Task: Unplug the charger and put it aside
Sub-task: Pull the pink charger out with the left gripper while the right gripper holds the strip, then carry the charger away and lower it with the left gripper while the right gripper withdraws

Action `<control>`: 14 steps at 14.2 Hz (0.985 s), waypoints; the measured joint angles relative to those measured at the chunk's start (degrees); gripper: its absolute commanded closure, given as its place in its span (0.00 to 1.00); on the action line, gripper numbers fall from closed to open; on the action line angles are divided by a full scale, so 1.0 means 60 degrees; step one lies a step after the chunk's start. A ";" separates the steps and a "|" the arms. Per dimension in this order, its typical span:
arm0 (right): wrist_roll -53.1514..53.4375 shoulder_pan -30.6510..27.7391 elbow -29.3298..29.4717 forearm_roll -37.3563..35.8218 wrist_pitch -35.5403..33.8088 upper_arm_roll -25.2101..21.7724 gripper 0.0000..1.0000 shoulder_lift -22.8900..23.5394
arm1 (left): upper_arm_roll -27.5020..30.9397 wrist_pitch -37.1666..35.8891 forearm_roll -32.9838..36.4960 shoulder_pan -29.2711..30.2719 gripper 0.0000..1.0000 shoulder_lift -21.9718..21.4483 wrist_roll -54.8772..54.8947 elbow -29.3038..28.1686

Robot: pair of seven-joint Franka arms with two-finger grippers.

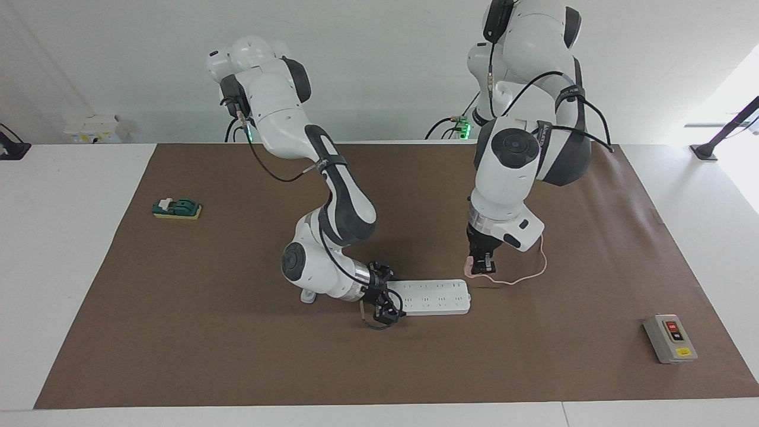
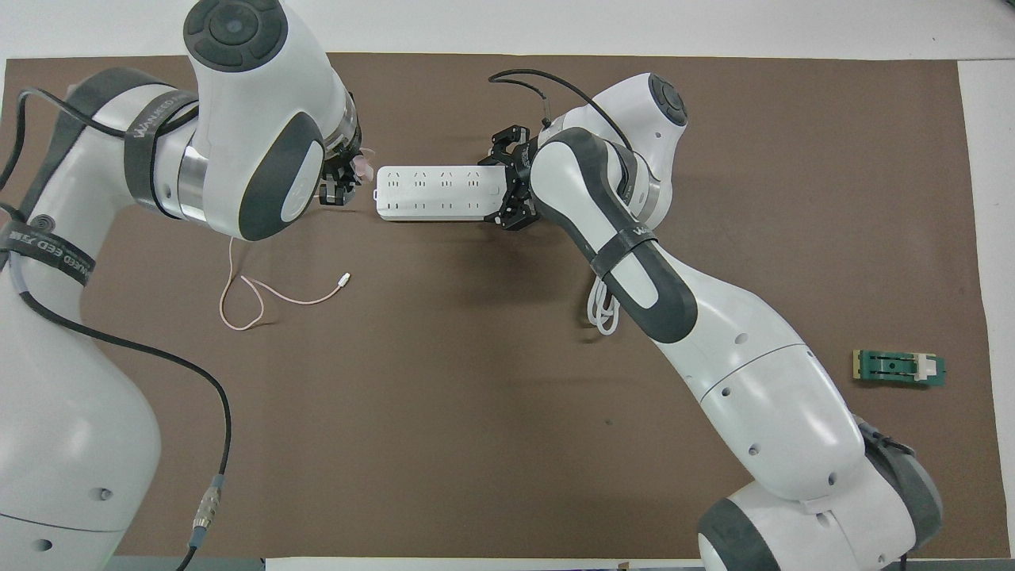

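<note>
The pale pink charger [image 1: 472,271] [image 2: 364,164] is out of the socket and hangs a little above the mat, off the end of the white power strip [image 1: 436,296] [image 2: 432,193] toward the left arm's end. My left gripper [image 1: 481,265] [image 2: 342,179] is shut on it, pointing down. Its thin pink cable [image 1: 522,276] [image 2: 240,300] trails over the mat. My right gripper [image 1: 383,303] [image 2: 510,187] grips the strip's other end across its width.
A grey switch box [image 1: 670,338] sits toward the left arm's end. A green block [image 1: 177,209] [image 2: 898,368] lies toward the right arm's end. The strip's coiled white cord [image 2: 603,312] rests under the right arm. A brown mat [image 1: 237,356] covers the table.
</note>
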 measured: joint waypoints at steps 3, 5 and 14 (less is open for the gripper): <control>-0.0017 0.0020 -0.0001 0.0000 0.0000 0.0005 0.00 0.0004 | 0.0004 -0.0181 -0.0001 0.0048 1.00 0.0020 0.1791 -0.0082; -0.0019 0.0094 0.0015 -0.0001 0.0073 -0.0001 0.00 0.0003 | 0.0004 -0.0241 -0.0001 0.0135 1.00 -0.0021 0.3112 -0.0230; -0.0019 -0.0264 -0.0005 -0.0042 -0.0457 -0.0177 0.00 -0.0629 | 0.0031 -0.0092 -0.0047 0.1684 1.00 -0.1294 1.1101 -0.2126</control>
